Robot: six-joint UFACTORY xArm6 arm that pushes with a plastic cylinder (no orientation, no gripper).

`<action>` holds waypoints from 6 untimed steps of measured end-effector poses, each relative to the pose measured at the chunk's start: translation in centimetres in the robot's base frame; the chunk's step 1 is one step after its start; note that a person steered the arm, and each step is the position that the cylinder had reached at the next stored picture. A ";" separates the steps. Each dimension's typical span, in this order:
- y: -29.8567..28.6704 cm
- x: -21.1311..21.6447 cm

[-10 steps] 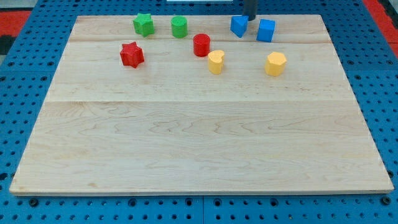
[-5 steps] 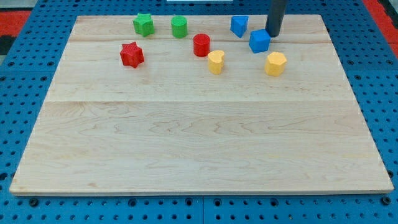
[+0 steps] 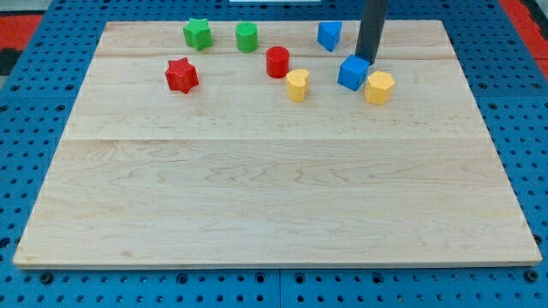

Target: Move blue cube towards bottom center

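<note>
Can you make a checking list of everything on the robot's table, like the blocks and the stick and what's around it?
Surface: wooden board, lower half bare.
Job's thing: blue cube, near the view's top right, touching the yellow block.
Clutter: second blue block, red cylinder, yellow heart, red star, green star, green cylinder.
Gripper: none; my tip sits just above the blue cube's upper right edge.
Cables: nothing seen.
Surroundings: blue perforated base.

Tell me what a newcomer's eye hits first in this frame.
The dark rod, my tip just behind the blue cube at the view's upper right, with the yellow block right beside it. All the other blocks crowd the top of the wooden board.
</note>
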State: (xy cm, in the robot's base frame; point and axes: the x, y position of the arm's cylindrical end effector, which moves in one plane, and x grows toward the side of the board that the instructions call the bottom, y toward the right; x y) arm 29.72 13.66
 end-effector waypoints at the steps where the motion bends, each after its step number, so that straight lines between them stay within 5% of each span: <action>1: -1.8 1.0; 4: -4.4 2.5; 6: -4.5 11.1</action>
